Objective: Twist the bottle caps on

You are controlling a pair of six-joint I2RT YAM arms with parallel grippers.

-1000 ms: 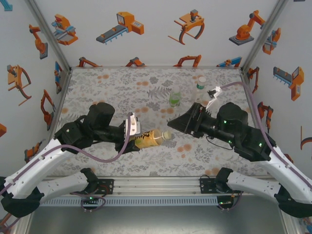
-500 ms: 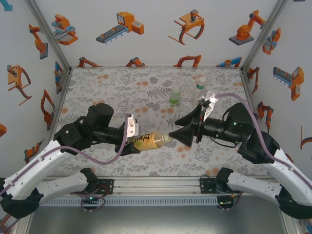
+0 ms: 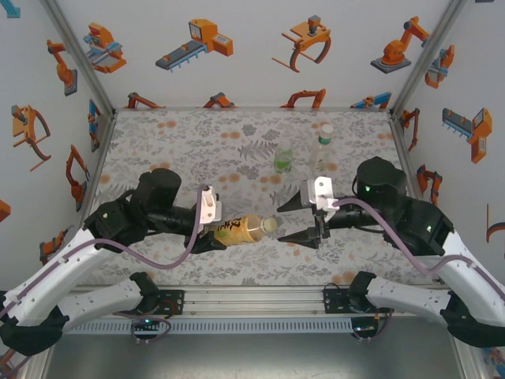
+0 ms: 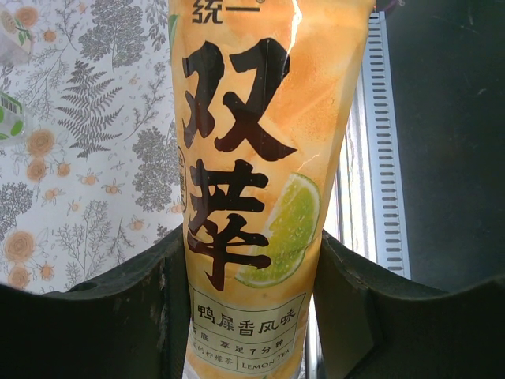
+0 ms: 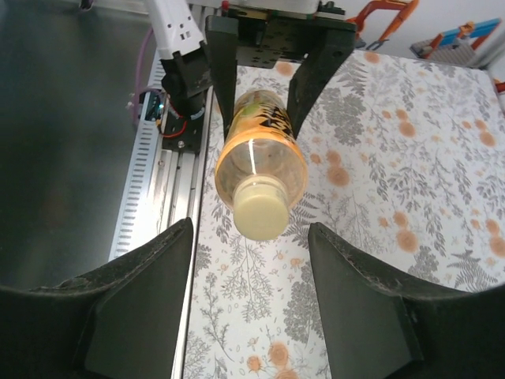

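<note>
The amber bottle [image 3: 239, 230] with a yellow label [image 4: 251, 174] lies level above the table, my left gripper [image 3: 211, 231] shut on its body. A pale yellowish cap [image 3: 270, 224] sits on its neck, pointing right. My right gripper [image 3: 295, 223] stands open just right of that cap, one finger above it and one below, touching nothing. The right wrist view looks straight at the cap [image 5: 259, 207], which sits beyond my open right gripper [image 5: 251, 237], with the left gripper [image 5: 268, 47] clamped on the bottle behind. In the left wrist view my left gripper [image 4: 251, 245] squeezes the label from both sides.
A short green bottle [image 3: 282, 160] and a slim clear bottle [image 3: 323, 144] stand upright at the back right of the flowered table [image 3: 181, 142]. The metal rail [image 3: 252, 300] runs along the near edge, with both arm bases bolted to it.
My right gripper has rolled about its wrist and moved toward the near edge and a little to the left. The left gripper still holds the bottle in nearly the same place.
</note>
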